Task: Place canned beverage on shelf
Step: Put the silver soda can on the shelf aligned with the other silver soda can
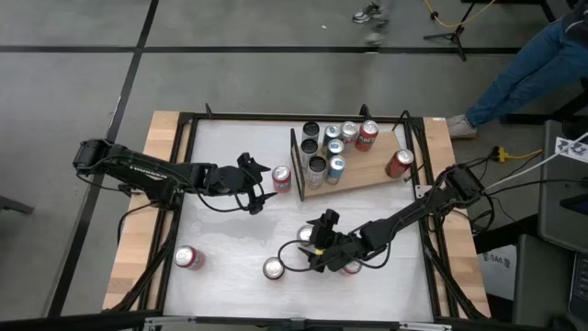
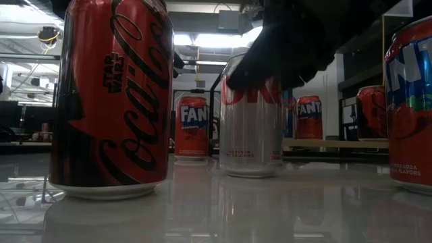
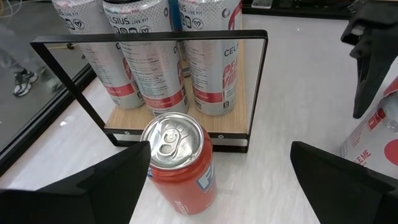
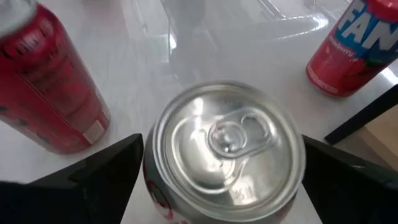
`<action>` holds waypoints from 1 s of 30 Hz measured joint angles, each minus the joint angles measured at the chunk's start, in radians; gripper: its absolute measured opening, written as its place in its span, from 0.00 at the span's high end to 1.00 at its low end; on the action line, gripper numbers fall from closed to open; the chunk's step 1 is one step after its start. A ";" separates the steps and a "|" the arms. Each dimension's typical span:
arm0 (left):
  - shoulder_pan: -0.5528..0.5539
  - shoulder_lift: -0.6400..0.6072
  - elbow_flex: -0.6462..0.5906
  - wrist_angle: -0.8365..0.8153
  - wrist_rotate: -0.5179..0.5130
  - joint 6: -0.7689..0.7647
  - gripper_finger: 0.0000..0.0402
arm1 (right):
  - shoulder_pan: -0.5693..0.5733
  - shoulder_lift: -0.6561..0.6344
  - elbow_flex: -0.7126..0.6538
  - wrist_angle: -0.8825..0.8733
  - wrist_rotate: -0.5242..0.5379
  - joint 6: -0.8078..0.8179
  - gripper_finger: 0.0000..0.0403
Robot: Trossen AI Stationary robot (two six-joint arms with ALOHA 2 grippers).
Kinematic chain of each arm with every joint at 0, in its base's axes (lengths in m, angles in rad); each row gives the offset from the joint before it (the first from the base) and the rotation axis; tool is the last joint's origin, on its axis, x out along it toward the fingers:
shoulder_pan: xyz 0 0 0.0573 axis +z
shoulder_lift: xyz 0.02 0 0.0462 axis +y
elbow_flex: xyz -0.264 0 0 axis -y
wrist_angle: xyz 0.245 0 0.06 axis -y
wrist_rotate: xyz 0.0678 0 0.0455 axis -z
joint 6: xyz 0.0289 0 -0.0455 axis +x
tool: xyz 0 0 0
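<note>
Coca-Cola "Star Wars" can (image 2: pixel 111 98) nearest; behind, Fanta can (image 2: pixel 192 126), Celsius cans (image 3: pixel 152 56).

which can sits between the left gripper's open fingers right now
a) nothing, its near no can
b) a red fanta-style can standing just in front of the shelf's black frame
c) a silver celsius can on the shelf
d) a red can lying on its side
b: the left wrist view shows the left gripper open around the upright red can off the shelf, before its black frame.
</note>
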 joint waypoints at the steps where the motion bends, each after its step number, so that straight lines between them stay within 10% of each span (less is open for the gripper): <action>1: 0.000 0.000 0.000 0.000 0.000 0.000 0.05 | 0.000 0.006 0.000 0.000 -0.001 0.000 0.03; 16: 0.000 0.000 0.000 0.000 0.000 0.000 0.05 | 0.000 0.010 0.000 0.013 -0.003 -0.007 0.28; 30: 0.000 0.000 -0.001 -0.003 0.000 0.000 0.05 | -0.001 -0.059 -0.002 -0.068 -0.055 -0.039 0.28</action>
